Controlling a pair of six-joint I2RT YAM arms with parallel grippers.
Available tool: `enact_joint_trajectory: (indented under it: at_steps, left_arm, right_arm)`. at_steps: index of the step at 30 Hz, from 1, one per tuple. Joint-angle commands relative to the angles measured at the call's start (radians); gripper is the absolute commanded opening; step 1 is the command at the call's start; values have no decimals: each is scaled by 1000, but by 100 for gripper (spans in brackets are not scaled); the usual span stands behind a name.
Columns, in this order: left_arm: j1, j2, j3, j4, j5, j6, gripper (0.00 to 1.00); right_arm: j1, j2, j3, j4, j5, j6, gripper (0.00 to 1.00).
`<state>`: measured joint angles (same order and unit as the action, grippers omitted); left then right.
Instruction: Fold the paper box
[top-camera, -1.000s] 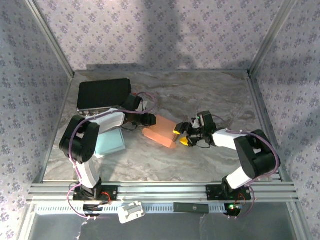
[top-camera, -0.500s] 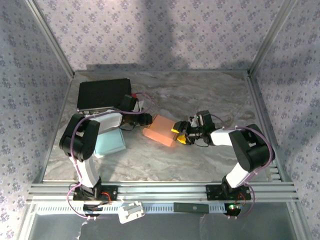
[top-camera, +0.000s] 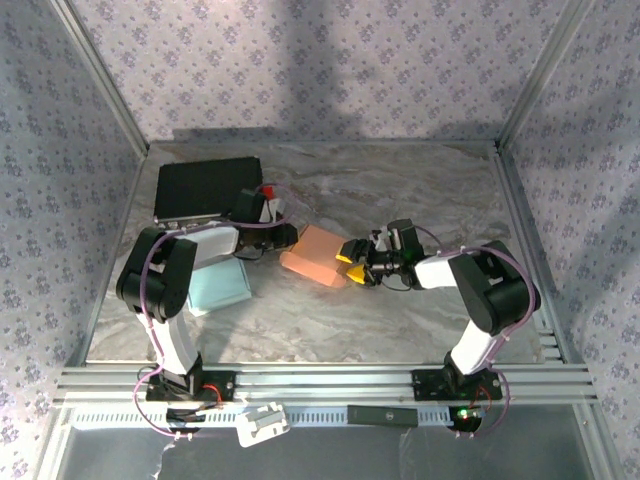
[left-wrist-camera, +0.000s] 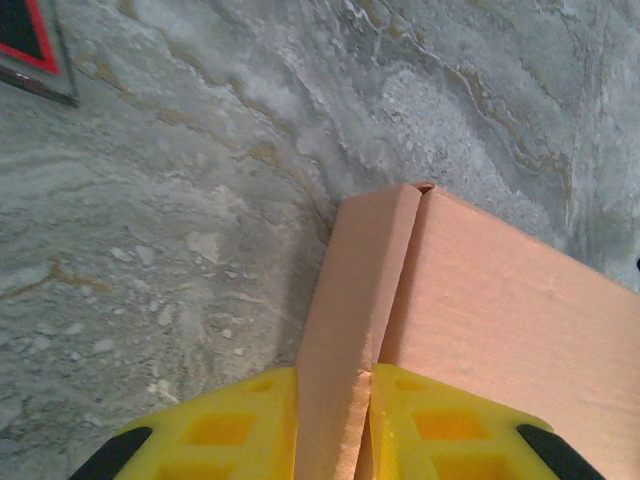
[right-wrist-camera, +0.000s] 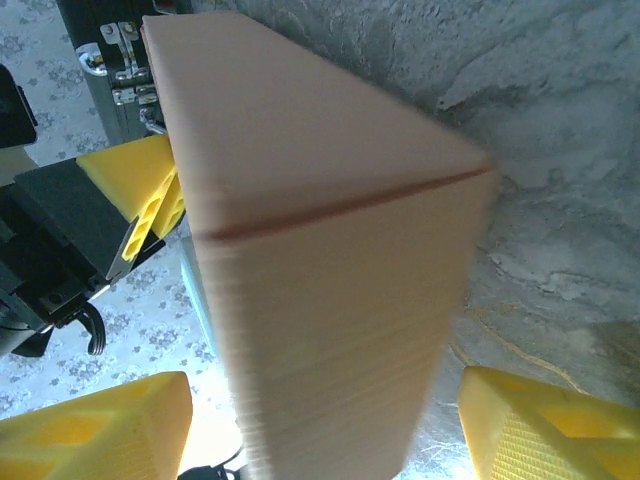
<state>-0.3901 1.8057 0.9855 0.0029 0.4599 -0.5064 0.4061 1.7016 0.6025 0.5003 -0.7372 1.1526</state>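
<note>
I see the marbled table (top-camera: 400, 190), a black case (top-camera: 207, 188) at its far left, and the salmon paper box (top-camera: 313, 255) mid-table between my arms. My left gripper (left-wrist-camera: 335, 378) pinches an edge flap of the box. My right gripper (right-wrist-camera: 320, 420) straddles the opposite end, its fingers spread and gaps either side.

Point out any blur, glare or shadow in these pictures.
Right wrist: the box looms close and soft-edged, with bright glare below it. Left wrist: the table and the box fold are crisp. Top external: even light, with broad soft shadows on the back wall.
</note>
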Motion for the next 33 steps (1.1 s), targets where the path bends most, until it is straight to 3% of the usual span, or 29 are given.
enact_joint_trajectory:
  at_steps: [1,5,9,13,17,22,26,29,33]
  left_arm:
    - [20,23,-47,-62,-36,-5,24]
    - [30,19,-62,-37,-14,-7,24]
    - [28,9,-60,-39,-10,-12,24]
    - [29,5,-56,-49,-12,-10,24]
    - [29,-25,-70,-35,-6,-29,27]
    - [29,-228,-140,-9,-60,-166,62]
    - [-16,-458,-215,-11,-167,-308,75]
    - [-132,-590,-192,-109,-327,-198,75]
    - [-382,-680,-159,-164,-587,265,72]
  right_arm:
    - [2,-30,-25,-25,37,13,73]
    - [7,-42,-10,-52,50,-9,73]
    - [37,76,71,37,29,51,72]
    - [49,150,62,226,41,172,67]
    - [53,152,46,283,82,258,56]
    - [52,181,35,343,53,474,32]
    - [74,175,-6,323,65,672,31]
    - [85,155,-59,329,79,807,32]
    - [60,57,-64,195,31,825,34]
